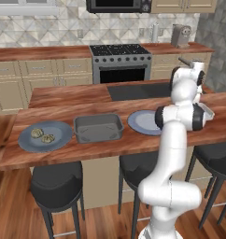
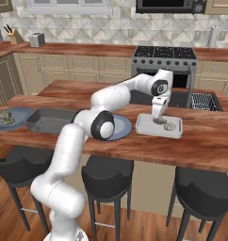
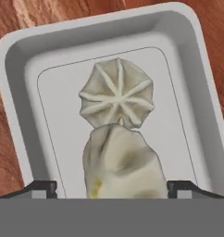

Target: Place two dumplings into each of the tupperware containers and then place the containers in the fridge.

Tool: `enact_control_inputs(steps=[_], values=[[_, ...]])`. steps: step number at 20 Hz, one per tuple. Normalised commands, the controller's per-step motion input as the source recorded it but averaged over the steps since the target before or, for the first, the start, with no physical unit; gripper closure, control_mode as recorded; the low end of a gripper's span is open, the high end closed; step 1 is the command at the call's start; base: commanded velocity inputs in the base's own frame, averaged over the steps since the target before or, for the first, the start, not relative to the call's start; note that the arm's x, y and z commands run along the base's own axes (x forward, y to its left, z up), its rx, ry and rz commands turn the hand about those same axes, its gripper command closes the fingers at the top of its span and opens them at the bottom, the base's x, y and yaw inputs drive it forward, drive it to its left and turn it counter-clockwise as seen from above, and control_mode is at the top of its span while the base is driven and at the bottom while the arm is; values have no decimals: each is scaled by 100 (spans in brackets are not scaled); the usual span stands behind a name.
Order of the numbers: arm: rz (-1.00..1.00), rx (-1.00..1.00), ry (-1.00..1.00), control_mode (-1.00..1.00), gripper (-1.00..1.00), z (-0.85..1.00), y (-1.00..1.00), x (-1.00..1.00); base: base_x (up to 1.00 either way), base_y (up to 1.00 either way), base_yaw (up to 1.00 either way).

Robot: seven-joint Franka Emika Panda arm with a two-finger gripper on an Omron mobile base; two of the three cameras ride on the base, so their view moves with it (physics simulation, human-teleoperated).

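Observation:
A pale tupperware container (image 3: 21,69) lies on the wooden island, and in the right base view this container (image 2: 145,126) sits to the right of the arm. Two dumplings rest in it: a pleated one (image 3: 117,92) and a second dumpling (image 3: 121,159) right below my gripper (image 3: 111,187). The gripper (image 2: 159,117) hangs just over the tray, open, its fingertips (image 3: 40,187) standing either side of the nearer dumpling. Two more dumplings (image 1: 42,135) lie on a blue-grey plate (image 1: 26,142) at the island's left end. The fridge is out of view.
A deep dark grey pan (image 1: 98,128) stands between the left plate and a second blue-grey plate (image 1: 143,122). Behind the island are a sink basin (image 1: 133,91) and the oven (image 1: 119,65). Black stools (image 1: 56,184) line the front edge.

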Motion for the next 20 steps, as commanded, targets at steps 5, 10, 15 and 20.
enact_control_inputs(steps=[5,10,15,20], values=[[-1,-6,-45,-100,-100,23,53,-87,0,0,0],[0,-23,-73,-100,-100,17,89,-99,0,0,0],[0,-38,-60,-100,-100,12,92,-83,0,0,0],[11,-35,46,-100,-100,18,7,-33,0,0,0]])
